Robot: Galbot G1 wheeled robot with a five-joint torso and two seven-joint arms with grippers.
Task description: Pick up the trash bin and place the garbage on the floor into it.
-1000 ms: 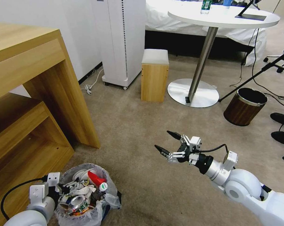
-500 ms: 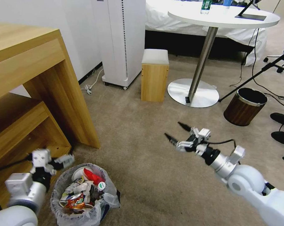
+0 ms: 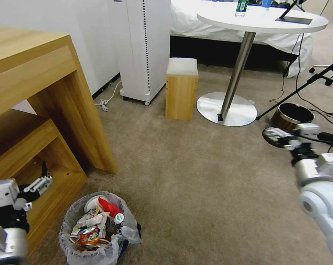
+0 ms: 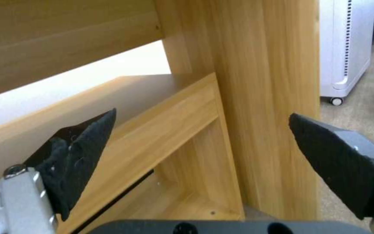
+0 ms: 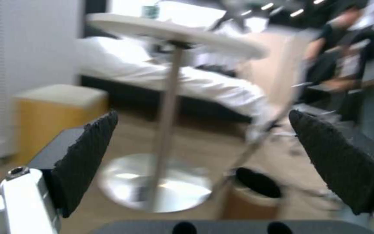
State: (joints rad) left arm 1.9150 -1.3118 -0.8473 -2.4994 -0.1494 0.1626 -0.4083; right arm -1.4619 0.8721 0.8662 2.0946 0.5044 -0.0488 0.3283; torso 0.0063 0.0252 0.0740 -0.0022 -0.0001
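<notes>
Head view gives us the trash bin (image 3: pixel 99 230) standing on the carpet (image 3: pixel 196 184) just off the corner of the wooden desk (image 3: pixel 41 110), its clear liner bunched over the rim. The garbage (image 3: pixel 96 222) sits inside it: a red wrapper, a crushed can, white scraps. Our left claw (image 3: pixel 19 175) hangs beside the bin, in front of the desk's lower shelf (image 4: pixel 165 130), jaws spread wide and gripping nothing. Our right claw (image 3: pixel 280 136) is well apart, over by the brown wood-grain bin (image 3: pixel 289 117) near the round tabletop (image 3: pixel 262 18), also spread and empty.
</notes>
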